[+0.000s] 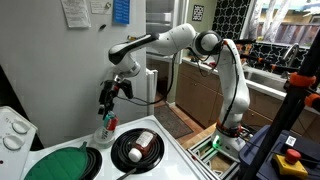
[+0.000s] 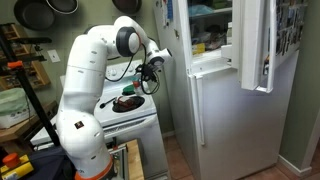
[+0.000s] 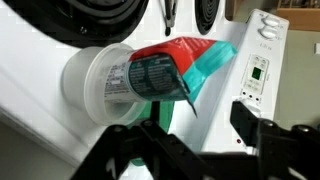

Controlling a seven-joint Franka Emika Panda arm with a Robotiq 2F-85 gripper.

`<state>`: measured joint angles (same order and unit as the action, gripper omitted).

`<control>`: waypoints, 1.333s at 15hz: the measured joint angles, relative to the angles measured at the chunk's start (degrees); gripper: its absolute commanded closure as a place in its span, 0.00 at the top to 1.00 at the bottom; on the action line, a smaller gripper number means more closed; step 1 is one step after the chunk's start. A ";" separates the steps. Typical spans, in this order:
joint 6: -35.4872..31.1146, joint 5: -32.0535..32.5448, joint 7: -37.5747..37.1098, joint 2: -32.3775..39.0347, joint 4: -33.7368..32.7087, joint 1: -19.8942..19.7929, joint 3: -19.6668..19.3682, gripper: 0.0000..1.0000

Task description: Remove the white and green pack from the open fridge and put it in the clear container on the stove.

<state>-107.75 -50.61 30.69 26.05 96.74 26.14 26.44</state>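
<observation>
White and green pack (image 3: 180, 62): sits in the clear container (image 3: 95, 85) on the stove (image 3: 35, 125), near the burners. Gripper (image 3: 197, 125): hovers above the stove, spread wide, grasps nothing.

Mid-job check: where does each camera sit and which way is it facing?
An exterior view: beside the stove, facing across it at the whole arm and claw.
An exterior view: behind the arm's base, facing the open fridge; arm fills the left.
Wrist view: looks down at the pack in the clear container; claw fingers show below.
Both exterior views share arm, claw, stove.
</observation>
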 measured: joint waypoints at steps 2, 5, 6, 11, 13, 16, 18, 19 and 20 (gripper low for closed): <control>0.00 0.00 -0.56 -0.26 -0.16 0.01 0.04 1.00; 0.05 1.58 -4.63 -2.26 -0.75 0.19 0.00 1.00; 0.17 3.10 -6.90 -3.57 -0.89 0.24 -0.03 1.00; 6.25 14.04 -20.53 -11.82 -2.37 0.51 -0.09 1.00; 9.79 18.51 -25.49 -14.82 -3.28 0.74 -0.08 1.00; 14.80 25.47 -31.77 -18.42 -5.02 1.10 -0.07 1.00; 18.11 30.27 -35.43 -20.26 -6.48 1.44 -0.04 1.00; 19.55 32.73 -37.00 -21.00 -7.20 1.67 0.00 1.00; 20.85 35.28 -38.18 -21.67 -8.00 1.91 0.11 1.00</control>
<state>-86.90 -15.33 -7.49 4.38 88.74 28.06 26.55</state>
